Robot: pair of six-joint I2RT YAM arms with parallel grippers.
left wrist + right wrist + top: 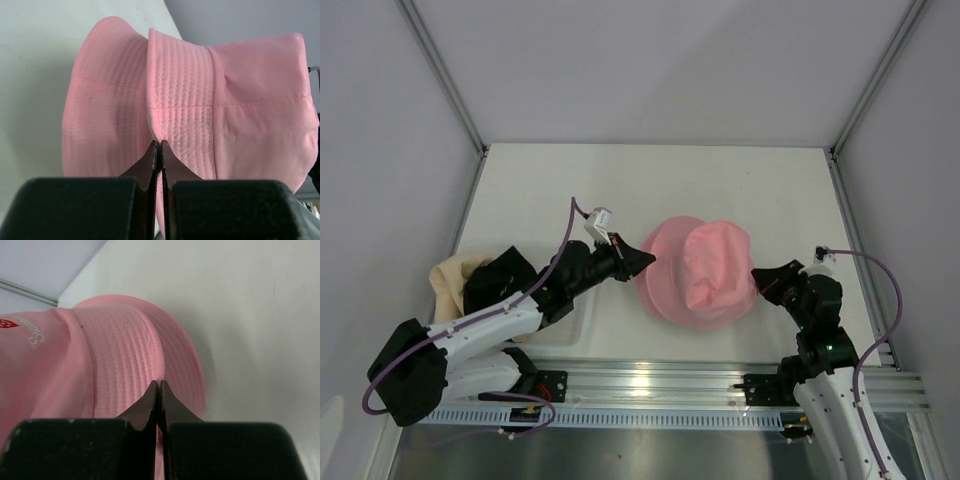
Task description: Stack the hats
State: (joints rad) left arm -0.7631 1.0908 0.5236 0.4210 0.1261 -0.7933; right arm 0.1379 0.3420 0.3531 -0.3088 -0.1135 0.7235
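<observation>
One pink hat is at the table's middle, its crown shifted right over its brim. My left gripper (648, 260) is shut at the hat's left side; in the left wrist view its tips (159, 143) pinch the hat's brim edge (175, 100), with more of the brim behind. My right gripper (758, 273) is shut on the same hat's right brim (125, 355), its tips (159, 383) meeting the edge. A black hat (500, 278) lies on a beige hat (450, 280) at the left, partly under my left arm.
A metal rail (650, 385) runs along the table's near edge between the arm bases. White walls with grey corner posts (445, 75) close in the table on three sides. Bare white tabletop (650, 180) stretches behind the hats.
</observation>
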